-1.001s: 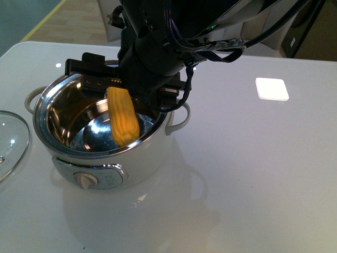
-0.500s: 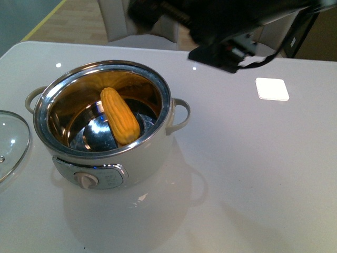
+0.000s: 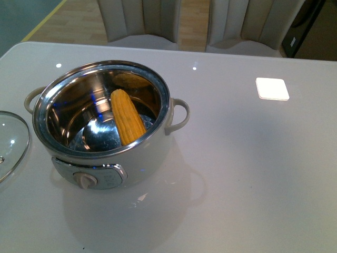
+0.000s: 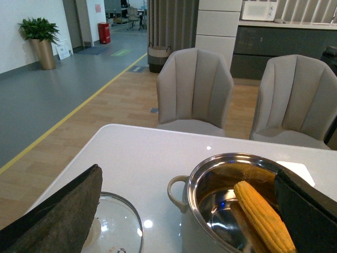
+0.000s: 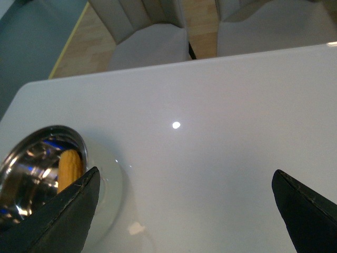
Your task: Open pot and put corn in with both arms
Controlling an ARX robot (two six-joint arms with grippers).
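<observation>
The cream-white pot stands open on the white table, left of centre in the front view. The yellow corn lies inside its steel bowl, leaning against the near right wall. The corn and the pot also show in the left wrist view, between the spread pads of my open left gripper, which holds nothing. My right gripper is open and empty above bare table; the pot with the corn lies past one of its pads. Neither arm shows in the front view.
The glass lid lies flat on the table just left of the pot, and the lid shows in the left wrist view too. A white square pad lies at the back right. Two grey chairs stand beyond the far table edge.
The dark arm that hung over the pot has let go of the corn and drawn back up out of the front view. The corn has settled lower against the bowl's wall.
</observation>
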